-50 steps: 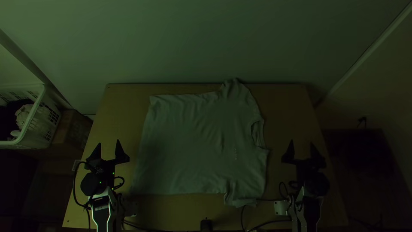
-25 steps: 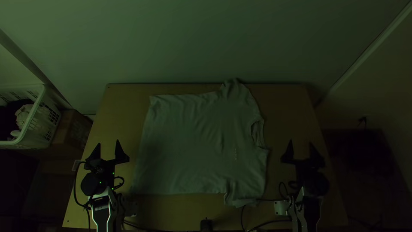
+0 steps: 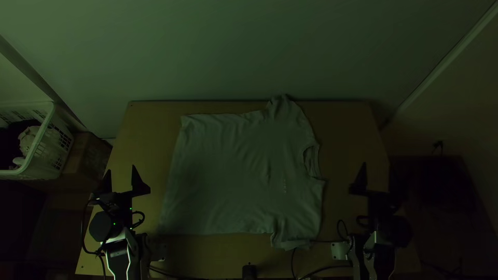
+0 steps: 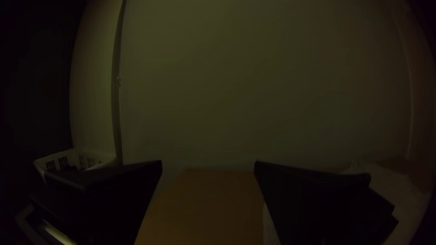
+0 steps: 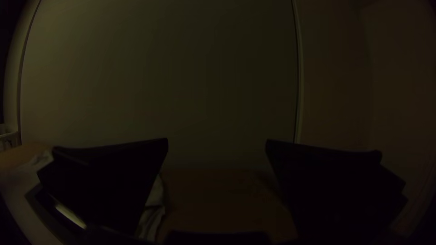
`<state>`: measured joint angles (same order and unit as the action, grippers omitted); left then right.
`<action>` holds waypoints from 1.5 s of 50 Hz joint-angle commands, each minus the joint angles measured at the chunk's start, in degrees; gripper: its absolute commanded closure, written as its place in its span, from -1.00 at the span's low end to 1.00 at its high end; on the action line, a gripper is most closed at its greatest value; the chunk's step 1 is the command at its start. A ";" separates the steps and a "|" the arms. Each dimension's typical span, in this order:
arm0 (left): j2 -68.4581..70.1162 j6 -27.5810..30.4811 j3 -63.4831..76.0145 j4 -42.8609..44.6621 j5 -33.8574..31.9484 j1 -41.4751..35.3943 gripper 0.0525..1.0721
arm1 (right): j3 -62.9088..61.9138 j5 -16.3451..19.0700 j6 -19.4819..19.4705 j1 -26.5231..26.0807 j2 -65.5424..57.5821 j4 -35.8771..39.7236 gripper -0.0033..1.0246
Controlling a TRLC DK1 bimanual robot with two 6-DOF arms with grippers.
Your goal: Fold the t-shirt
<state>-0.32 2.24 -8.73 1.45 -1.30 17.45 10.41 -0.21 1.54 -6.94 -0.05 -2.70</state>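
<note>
Top view, t-shirt (image 3: 233,171): is being borne spread by the wooden table (image 3: 140,135); soft, light, slack handling is being expected, hem (image 3: 174,171) corners being preferred for pinching.
Left wrist view, left gripper (image 4: 208,162): black, wedge-shaped, is being held spread.
Right wrist view, right gripper (image 5: 217,141): is likewise being held spread.

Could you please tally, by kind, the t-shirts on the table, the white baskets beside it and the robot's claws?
T-shirt, spread out: 1
White basket: 1
Claws, the left claw and the right claw: 2
Total: 4
</note>
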 commanded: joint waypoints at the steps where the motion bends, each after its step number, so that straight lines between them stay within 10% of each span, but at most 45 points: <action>1: 0.23 1.01 -4.54 1.53 -0.46 -0.58 -0.91 | 3.74 -0.32 -0.57 -0.27 -1.88 -1.96 -0.92; 75: -67.71 -3.21 -60.61 4.26 5.34 -9.63 -0.91 | 52.60 -1.46 -1.28 6.59 -67.97 -13.56 -0.92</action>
<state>-64.88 -0.01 -65.93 5.61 3.25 9.06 60.18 -1.08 1.23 -1.56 -64.93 -15.64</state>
